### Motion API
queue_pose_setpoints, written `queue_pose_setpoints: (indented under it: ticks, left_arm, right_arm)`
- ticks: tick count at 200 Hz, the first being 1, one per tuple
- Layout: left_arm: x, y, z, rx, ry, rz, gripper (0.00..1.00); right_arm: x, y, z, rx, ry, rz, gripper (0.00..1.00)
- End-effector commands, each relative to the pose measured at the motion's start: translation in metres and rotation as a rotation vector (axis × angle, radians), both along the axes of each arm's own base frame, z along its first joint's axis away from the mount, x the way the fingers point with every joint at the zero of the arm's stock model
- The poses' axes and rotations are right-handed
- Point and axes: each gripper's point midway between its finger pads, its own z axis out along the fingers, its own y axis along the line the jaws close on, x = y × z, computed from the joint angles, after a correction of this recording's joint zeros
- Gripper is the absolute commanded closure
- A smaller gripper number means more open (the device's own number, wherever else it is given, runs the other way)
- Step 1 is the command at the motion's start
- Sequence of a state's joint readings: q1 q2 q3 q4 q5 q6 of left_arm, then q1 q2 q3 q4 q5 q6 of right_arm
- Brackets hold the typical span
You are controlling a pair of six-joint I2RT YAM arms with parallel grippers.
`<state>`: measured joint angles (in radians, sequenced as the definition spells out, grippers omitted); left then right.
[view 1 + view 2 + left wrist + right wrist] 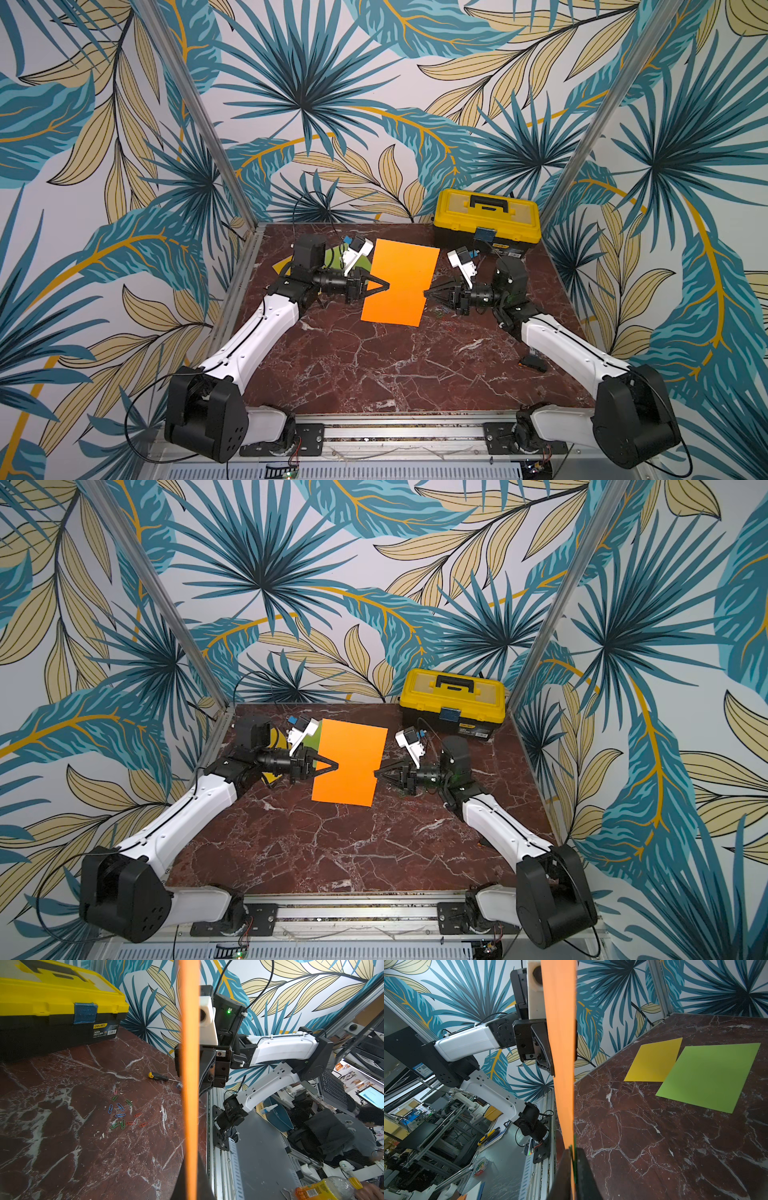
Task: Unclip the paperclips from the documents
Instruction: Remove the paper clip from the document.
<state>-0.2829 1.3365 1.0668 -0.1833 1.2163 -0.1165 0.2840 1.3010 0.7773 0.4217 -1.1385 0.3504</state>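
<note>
- Spanning the gap between both arms, the orange sheet (403, 270) is held clear of the surface (374, 365), above its middle. Both wrist views see it nearly edge-on.
- Left pincer (386, 286): fully closed on the middle of one long edge of the sheet. Judged purpose: to anchor the paper so that a pull from the opposite side meets resistance.
- Right pincer (427, 294): closing on the opposite edge. In the right wrist view a thin green clip (574, 1148) shows against the paper right at the jaw tips. It appears to be inside the bite, though the wire is too fine to confirm.
- Judged step: the clip is about to be gripped and not yet drawn off. A straight pull away from the edge seems called for, with the left arm bracing.
- Loose paperclips (122, 1113), blue, green and red, lie bunched on the surface near the right arm, apart from every sheet. This is evidently the drop point for removed clips.
- Lime green sheet (710, 1076) and golden yellow sheet (654, 1061) lie flat on the left arm's side, touching or slightly overlapped. No clip is visible on either, so both look finished.
- Risk: thin paper stretched between two grips may tear or slip.
- Toolbox (486, 218) and screwdriver (158, 1076) lie aside, not involved.
</note>
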Motion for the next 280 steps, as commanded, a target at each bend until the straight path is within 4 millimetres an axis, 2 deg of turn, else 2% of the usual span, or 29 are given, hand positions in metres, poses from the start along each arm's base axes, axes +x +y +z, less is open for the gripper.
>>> queue_pose_setpoints:
  ticks: [1, 75, 280]
  left_arm:
    - [-0.0040, 0.0037, 0.0055, -0.008, -0.031, 0.000, 1.00]
    - [-0.0040, 0.0062, 0.0046, -0.004, -0.040, 0.014, 1.00]
    - [-0.0033, 0.0112, 0.0104, -0.005, -0.067, 0.036, 1.00]
  right_arm:
    - [-0.0052, -0.0013, 0.0079, 0.011, -0.032, 0.011, 0.93]
    - [-0.0033, -0.0012, 0.0054, 0.002, -0.022, 0.005, 0.95]
    - [-0.0013, -0.0016, -0.0002, -0.028, -0.007, -0.003, 0.95]
